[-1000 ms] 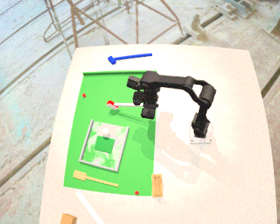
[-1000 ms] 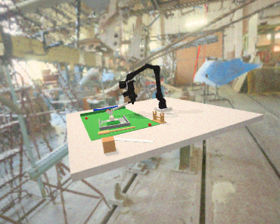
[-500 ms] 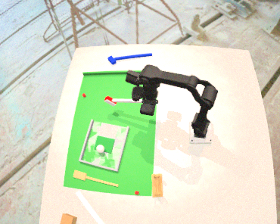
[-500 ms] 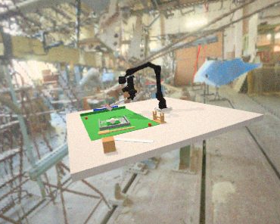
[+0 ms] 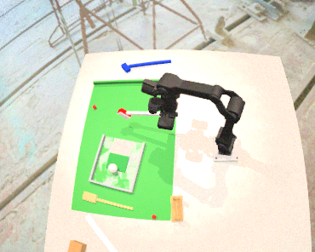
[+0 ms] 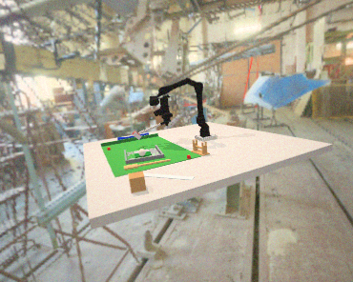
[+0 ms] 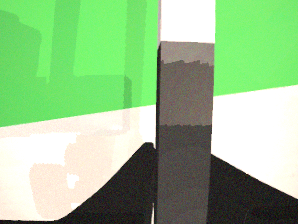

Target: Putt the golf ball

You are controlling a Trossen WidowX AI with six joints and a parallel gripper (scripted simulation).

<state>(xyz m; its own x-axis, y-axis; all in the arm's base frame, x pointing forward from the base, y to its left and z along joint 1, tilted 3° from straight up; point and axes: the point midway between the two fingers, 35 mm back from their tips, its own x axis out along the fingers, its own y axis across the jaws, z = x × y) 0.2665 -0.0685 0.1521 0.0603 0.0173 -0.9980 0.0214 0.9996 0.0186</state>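
Observation:
My gripper [image 5: 167, 114] [image 6: 167, 122] [image 7: 167, 152] is shut on the putter's grey grip, which runs between the fingers in the wrist view. The red putter's white shaft [image 5: 142, 113] [image 7: 187, 20] points left over the mat in the top view. Its red-and-white head [image 5: 123, 112] [image 6: 136, 135] is held off the mat, above its shadow. The white golf ball [image 5: 112, 168] [image 6: 142, 152] is inside the grey-walled ramp piece [image 5: 139, 168] [image 6: 160, 156], at the lower left edge of the dark green square [image 5: 118, 159]. Whether it still rolls cannot be told.
A blue putter [image 5: 149, 64] lies behind the green mat [image 5: 85, 170]. A yellow putter [image 5: 113, 203] lies on the mat's front part. A wooden stand [image 5: 176, 209] [image 6: 199, 148], a wooden block [image 5: 77, 246] [image 6: 136, 183], a white strip [image 5: 101, 233] and two small red cubes [image 5: 94, 107] [image 5: 154, 217] also show.

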